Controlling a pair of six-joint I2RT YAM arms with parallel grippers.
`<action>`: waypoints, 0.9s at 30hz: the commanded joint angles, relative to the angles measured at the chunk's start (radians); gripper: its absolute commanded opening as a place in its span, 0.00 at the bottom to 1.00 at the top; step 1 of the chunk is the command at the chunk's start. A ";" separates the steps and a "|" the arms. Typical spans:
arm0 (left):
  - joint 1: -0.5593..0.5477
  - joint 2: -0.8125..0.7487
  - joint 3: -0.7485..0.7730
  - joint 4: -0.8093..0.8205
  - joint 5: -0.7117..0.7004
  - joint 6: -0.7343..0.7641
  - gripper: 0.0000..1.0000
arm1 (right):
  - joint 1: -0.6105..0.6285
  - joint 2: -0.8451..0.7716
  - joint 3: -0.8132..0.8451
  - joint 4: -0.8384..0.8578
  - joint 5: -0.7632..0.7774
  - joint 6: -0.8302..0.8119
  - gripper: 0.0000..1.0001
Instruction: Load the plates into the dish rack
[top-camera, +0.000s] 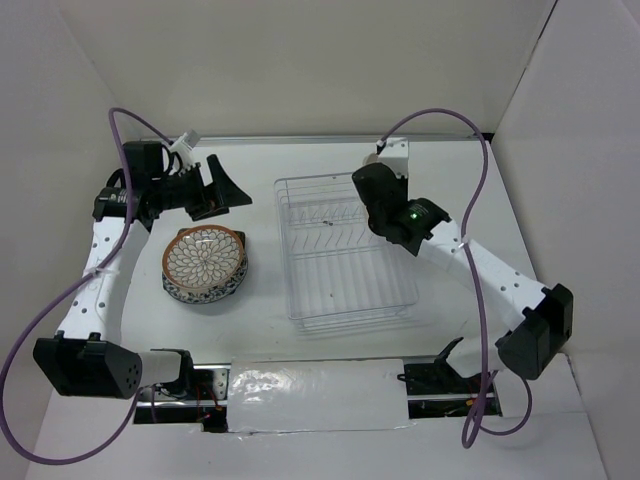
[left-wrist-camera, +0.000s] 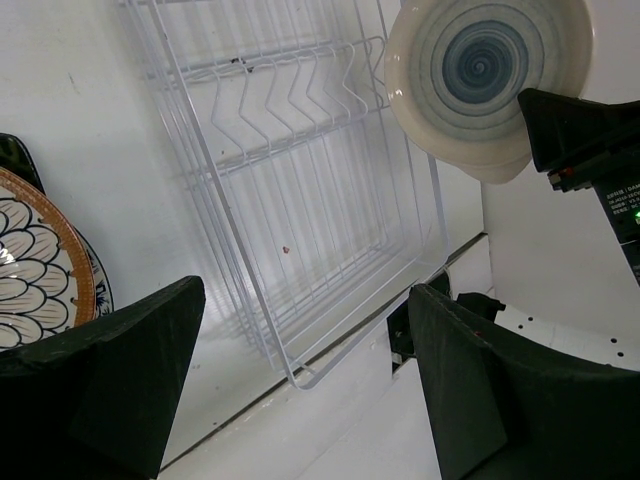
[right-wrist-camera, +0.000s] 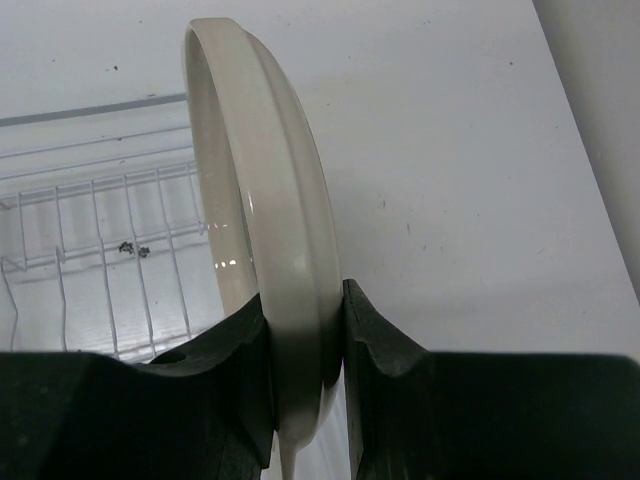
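The right end effector (right-wrist-camera: 305, 340) is clenched on the rim of the cream round plate with blue-grey rings (right-wrist-camera: 262, 200), held on edge over the far right corner of the white thin-wire dish rack (top-camera: 340, 270). The left end effector (top-camera: 228, 190) hangs released, near the brown-rimmed petal-patterned plate (top-camera: 204, 256) topping a stack on the white surface (top-camera: 260, 320).

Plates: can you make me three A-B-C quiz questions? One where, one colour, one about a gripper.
1. Where is the petal plate? A) atop the pile left of the dish rack B) inside it C) in a gripper
2. The cream plate in the right gripper has rings of which colour? A) red B) blue-grey C) green
3. The left gripper is: A) shut on a plate B) shut on a wire C) open, empty

A: top view shows it stacked there. B: left wrist view shows them. C: fingers apart, nothing between.
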 joint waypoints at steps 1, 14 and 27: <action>0.012 -0.020 -0.001 0.025 0.019 0.037 0.95 | -0.005 0.006 0.103 0.167 0.040 -0.003 0.00; 0.046 -0.047 -0.035 0.022 0.017 0.053 0.95 | -0.006 0.067 0.092 0.161 0.001 0.038 0.00; 0.060 -0.064 -0.058 0.016 0.010 0.064 0.95 | 0.003 0.118 0.074 0.123 -0.026 0.106 0.00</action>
